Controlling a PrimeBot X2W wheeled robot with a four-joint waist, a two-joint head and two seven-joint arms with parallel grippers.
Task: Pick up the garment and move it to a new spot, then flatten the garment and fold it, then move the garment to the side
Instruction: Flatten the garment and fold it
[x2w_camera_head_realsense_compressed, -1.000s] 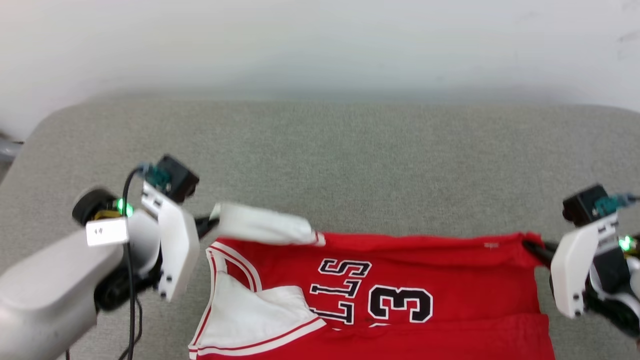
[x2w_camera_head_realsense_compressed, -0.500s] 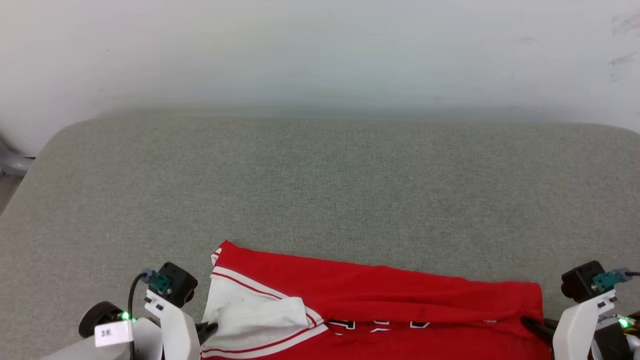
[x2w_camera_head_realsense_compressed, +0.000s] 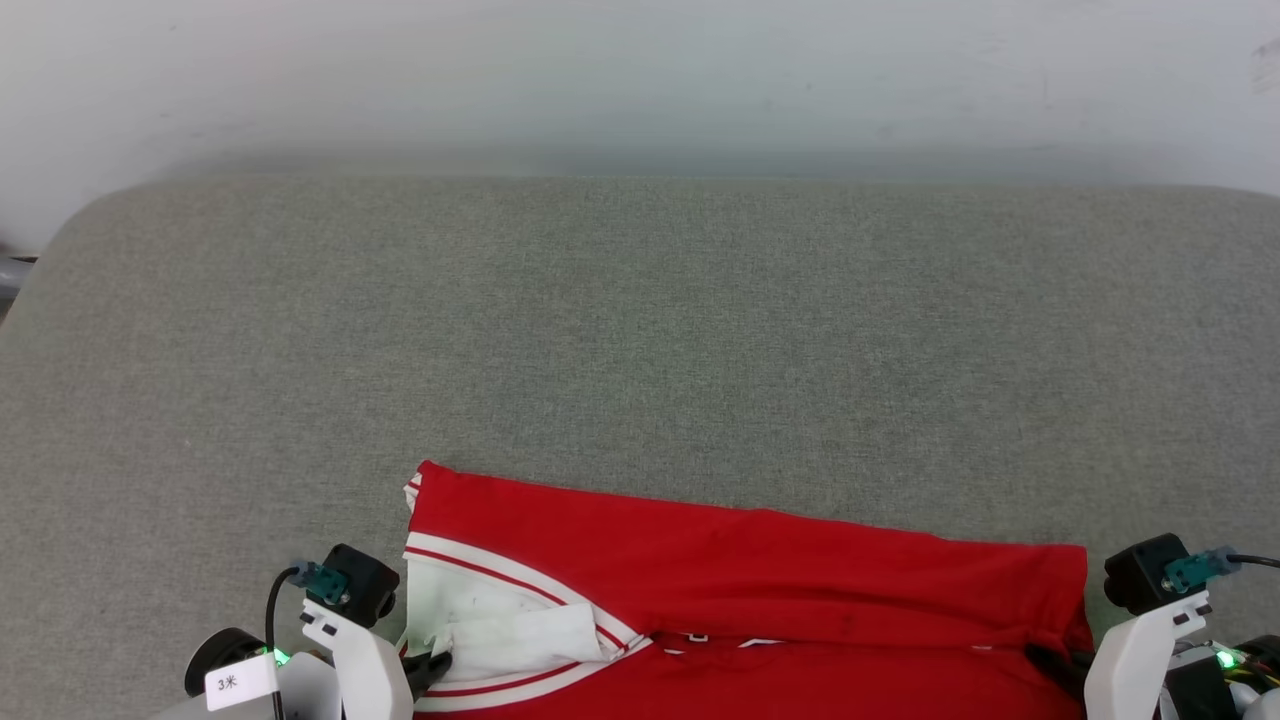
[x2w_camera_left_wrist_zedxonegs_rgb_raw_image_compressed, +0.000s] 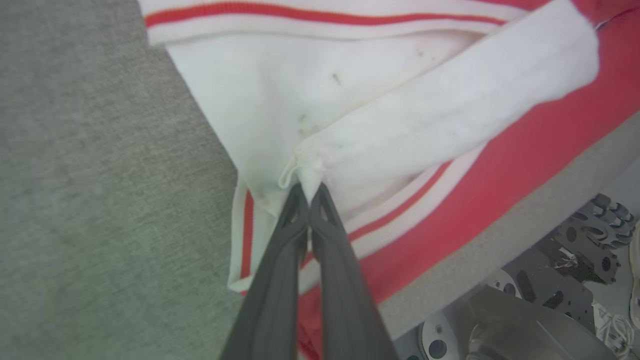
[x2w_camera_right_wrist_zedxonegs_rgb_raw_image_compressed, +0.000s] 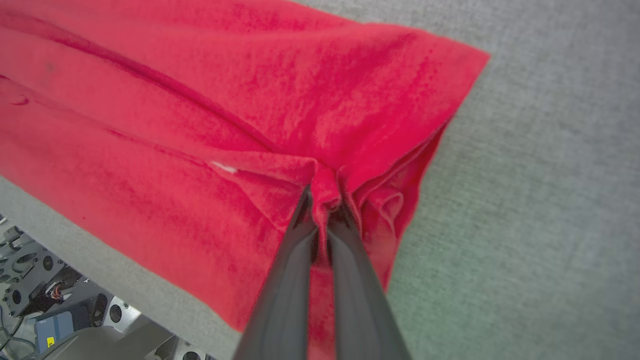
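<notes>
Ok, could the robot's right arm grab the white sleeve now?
Probably not. The right gripper is shut on the red edge of the shirt, and the white sleeve lies at the other end, where the left gripper pinches it.

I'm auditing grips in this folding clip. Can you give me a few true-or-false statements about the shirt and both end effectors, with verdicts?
1. The left end effector is shut on a white fold of the garment. True.
2. The right end effector hangs open above the cloth. False: it is shut on bunched red fabric at the garment's edge.
3. The garment lies on a gray fabric surface. True.
4. In the head view the whole printed number faces up. False: red cloth is folded over the front.
</notes>
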